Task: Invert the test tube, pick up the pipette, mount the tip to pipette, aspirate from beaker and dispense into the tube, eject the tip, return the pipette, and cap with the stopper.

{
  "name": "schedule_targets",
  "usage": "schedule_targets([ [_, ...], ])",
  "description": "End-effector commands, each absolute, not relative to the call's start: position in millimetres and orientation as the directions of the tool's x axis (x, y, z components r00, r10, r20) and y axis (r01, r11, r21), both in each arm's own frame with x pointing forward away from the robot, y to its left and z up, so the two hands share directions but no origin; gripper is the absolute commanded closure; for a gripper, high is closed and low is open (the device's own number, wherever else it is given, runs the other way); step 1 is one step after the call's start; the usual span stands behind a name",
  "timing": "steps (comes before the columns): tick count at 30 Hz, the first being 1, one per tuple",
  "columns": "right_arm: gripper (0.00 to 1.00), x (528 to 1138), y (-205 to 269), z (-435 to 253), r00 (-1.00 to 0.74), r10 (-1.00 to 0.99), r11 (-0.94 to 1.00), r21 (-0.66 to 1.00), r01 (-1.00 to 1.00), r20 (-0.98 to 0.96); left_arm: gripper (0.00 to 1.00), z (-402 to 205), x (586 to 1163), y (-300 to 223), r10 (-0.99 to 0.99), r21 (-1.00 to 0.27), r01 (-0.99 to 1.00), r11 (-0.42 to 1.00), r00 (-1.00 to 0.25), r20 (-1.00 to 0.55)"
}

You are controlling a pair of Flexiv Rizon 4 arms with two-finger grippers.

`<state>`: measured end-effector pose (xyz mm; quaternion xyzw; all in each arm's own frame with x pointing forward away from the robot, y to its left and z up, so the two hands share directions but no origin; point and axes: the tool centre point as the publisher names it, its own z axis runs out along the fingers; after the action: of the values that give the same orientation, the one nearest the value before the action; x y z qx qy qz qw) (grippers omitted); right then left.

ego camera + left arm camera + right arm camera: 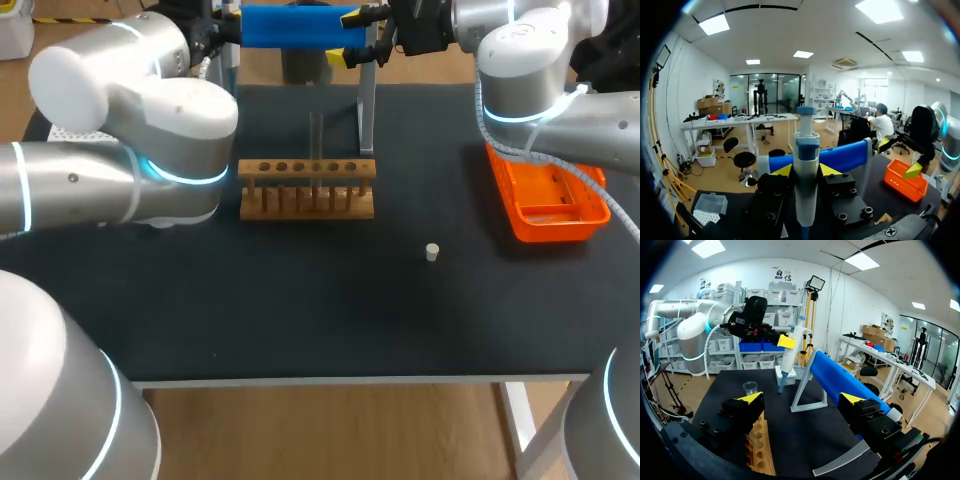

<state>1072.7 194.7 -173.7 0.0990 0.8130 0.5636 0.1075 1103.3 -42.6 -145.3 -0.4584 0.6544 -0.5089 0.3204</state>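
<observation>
Here, the left gripper [806, 171] is pinching a white-and-blue plastic pipette [806, 145] between its two yellow-tipped fingers. It is gripping the upper body, with the plunger end rising past the fingers and the slim shaft hanging below them. The right gripper [802, 399] is hovering with its fingers spread wide and nothing between them. A blue padded bar on a metal stand [840, 377] is standing just ahead of those fingers. The pipette is probably going to handle as light, stiff and smooth. Pinching the thick handle should be keeping it from sliding when the shaft is pressed into a tip.
</observation>
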Motion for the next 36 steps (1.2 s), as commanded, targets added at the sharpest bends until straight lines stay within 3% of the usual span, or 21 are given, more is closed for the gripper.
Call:
schedule_targets([
  [1, 0.0, 1072, 194, -174, -0.957, 0.283, 0.344, 0.938, 0.04, -0.063, 1.0, -143, 1115, -47, -0.932, -0.949, -0.307, 0.075, -0.359, 0.043],
  [36, 0.0, 1072, 194, -174, -0.957, 0.283, 0.344, 0.938, 0.04, -0.063, 1.0, -164, 1152, -50, -0.958, -0.874, -0.476, 0.103, -0.284, 0.041],
])
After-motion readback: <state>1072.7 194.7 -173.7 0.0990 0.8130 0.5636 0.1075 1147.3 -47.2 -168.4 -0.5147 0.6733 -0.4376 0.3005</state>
